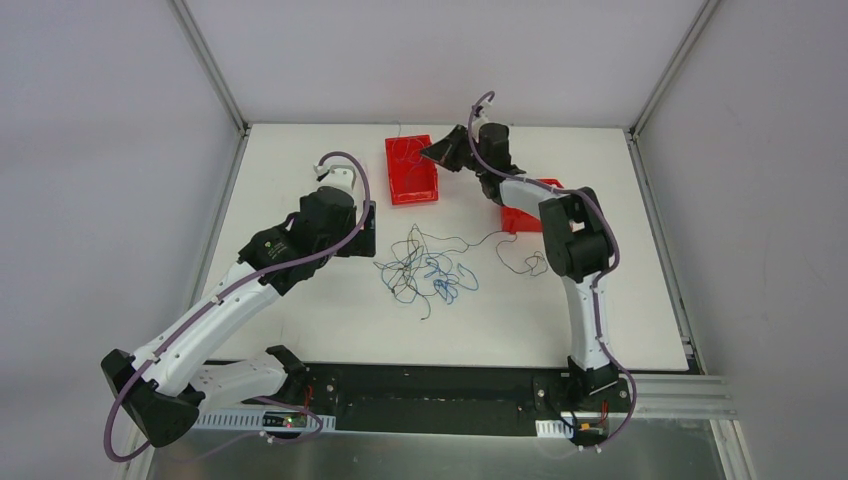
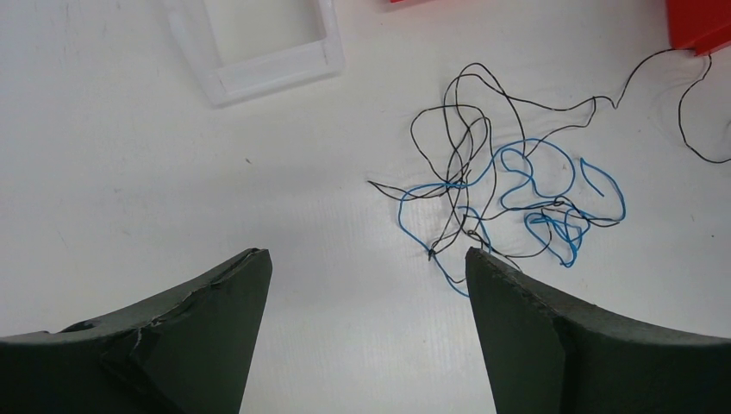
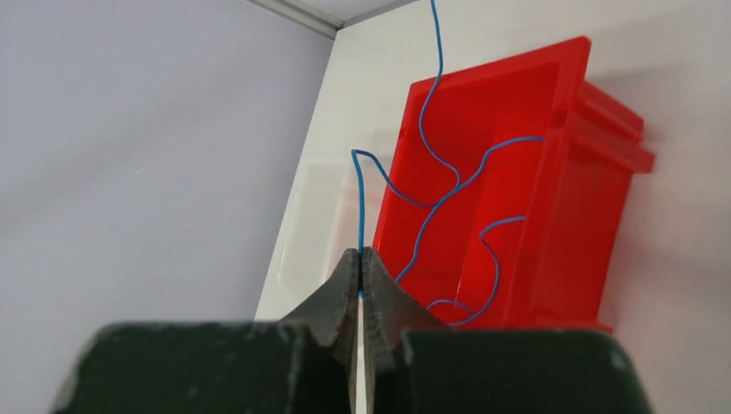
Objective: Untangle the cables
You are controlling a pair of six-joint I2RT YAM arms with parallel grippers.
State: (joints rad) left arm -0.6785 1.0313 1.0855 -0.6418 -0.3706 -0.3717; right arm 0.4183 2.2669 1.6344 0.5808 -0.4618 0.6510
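A loose tangle of hair-fine black and blue cables (image 1: 425, 268) lies mid-table; it also shows in the left wrist view (image 2: 509, 185). One black strand (image 1: 520, 255) trails right from it. My left gripper (image 1: 366, 232) is open and empty just left of the tangle, and its right fingertip (image 2: 483, 263) is beside the tangle's near edge. My right gripper (image 3: 359, 252) is shut on a single blue cable (image 3: 359, 207). It holds this above the far red bin (image 1: 412, 168), where the cable curls down into the bin (image 3: 483, 216).
A second red bin (image 1: 535, 212) sits at the right, partly behind my right arm, and its corner shows in the left wrist view (image 2: 700, 26). A clear white tray frame (image 2: 259, 52) lies on the table left of the far bin. Grey walls enclose the table.
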